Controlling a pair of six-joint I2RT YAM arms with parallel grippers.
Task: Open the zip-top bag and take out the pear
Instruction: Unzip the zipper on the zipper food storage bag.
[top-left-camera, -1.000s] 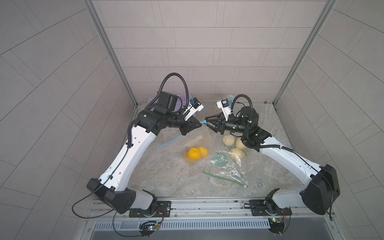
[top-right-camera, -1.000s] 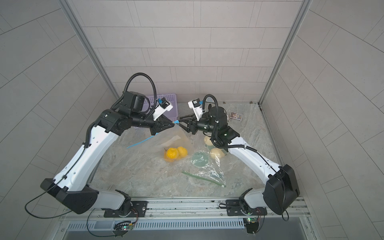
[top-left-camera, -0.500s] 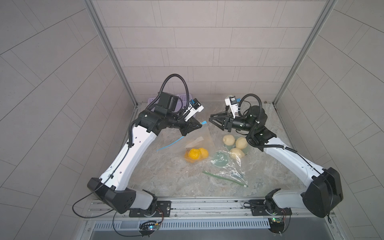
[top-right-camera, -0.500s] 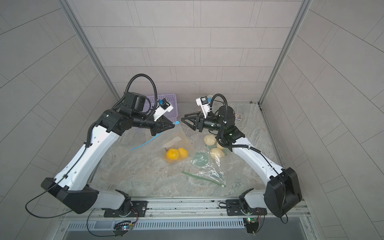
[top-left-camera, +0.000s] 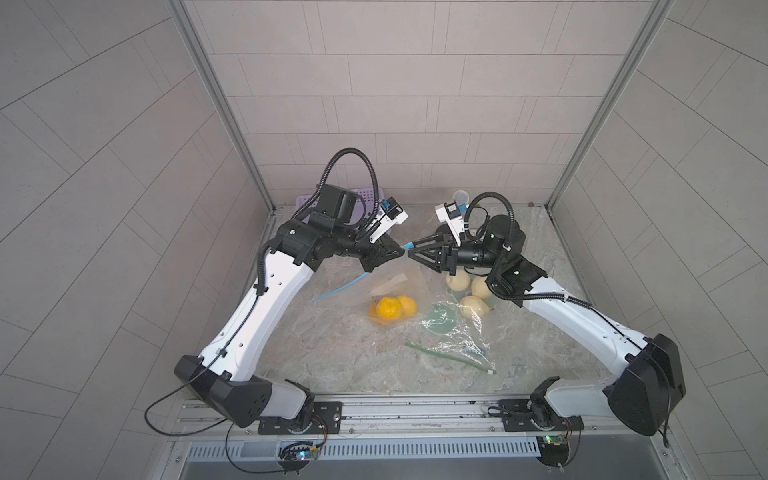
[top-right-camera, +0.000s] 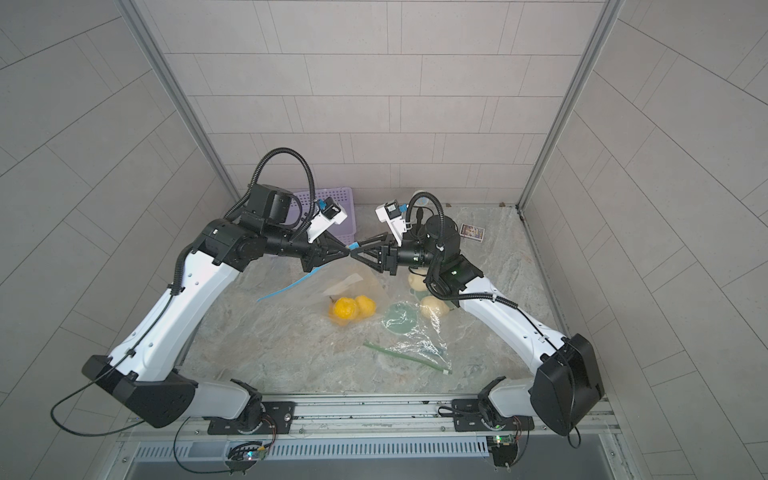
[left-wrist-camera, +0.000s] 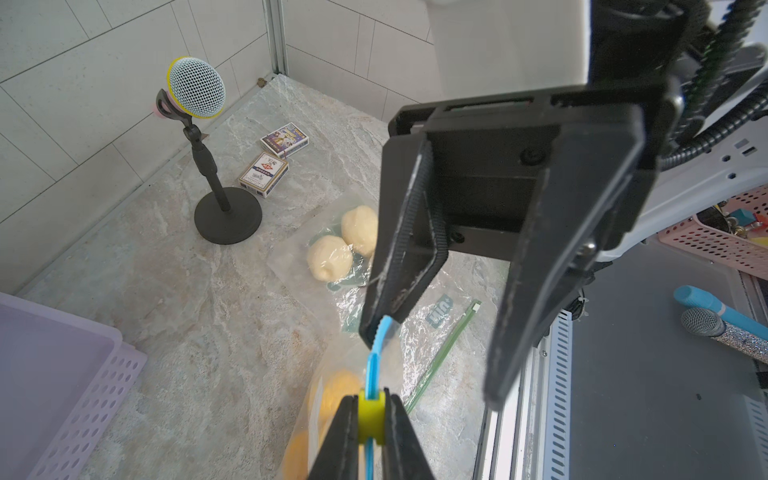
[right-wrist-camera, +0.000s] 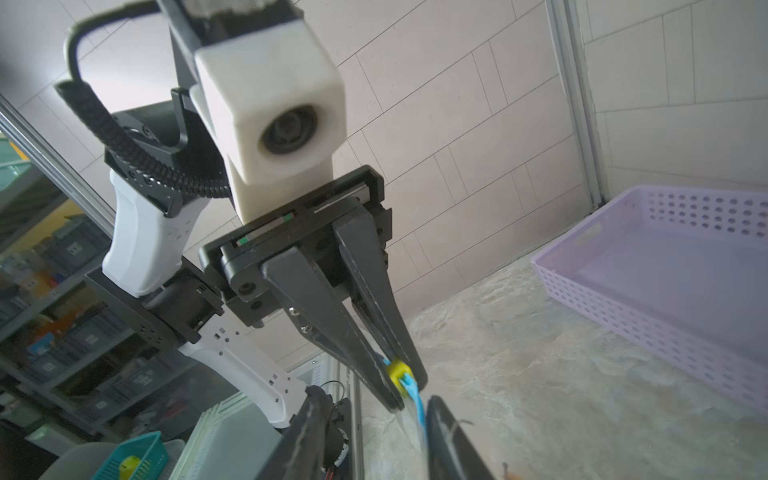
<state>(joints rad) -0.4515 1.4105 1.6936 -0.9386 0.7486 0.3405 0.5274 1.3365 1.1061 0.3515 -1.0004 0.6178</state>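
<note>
A clear zip-top bag (top-left-camera: 397, 279) with a blue zip strip (top-left-camera: 337, 290) hangs from my left gripper (top-left-camera: 400, 249), its bottom resting on the table. Two yellow fruits (top-left-camera: 390, 309) (top-right-camera: 347, 309) lie inside it. The left gripper (left-wrist-camera: 371, 397) is shut on the yellow slider (left-wrist-camera: 370, 419) of the zip. My right gripper (top-left-camera: 410, 251) faces it tip to tip, open. The free end of the blue strip (left-wrist-camera: 384, 329) lies against one right finger (left-wrist-camera: 401, 266) and nothing is clamped. In the right wrist view the strip (right-wrist-camera: 417, 409) runs beside one finger (right-wrist-camera: 451, 444).
A second clear bag (top-left-camera: 457, 332) with a green zip (top-left-camera: 451, 358) holds pale fruits (top-left-camera: 473, 307) under the right arm. A purple basket (top-right-camera: 332, 199) stands at the back left. A microphone on a stand (left-wrist-camera: 195, 89) and two card boxes (left-wrist-camera: 264, 173) are at the back.
The right gripper, drawn back to the right half a second ago, has come in again to the left gripper's tip and its jaws have narrowed. The left gripper holds still.
</note>
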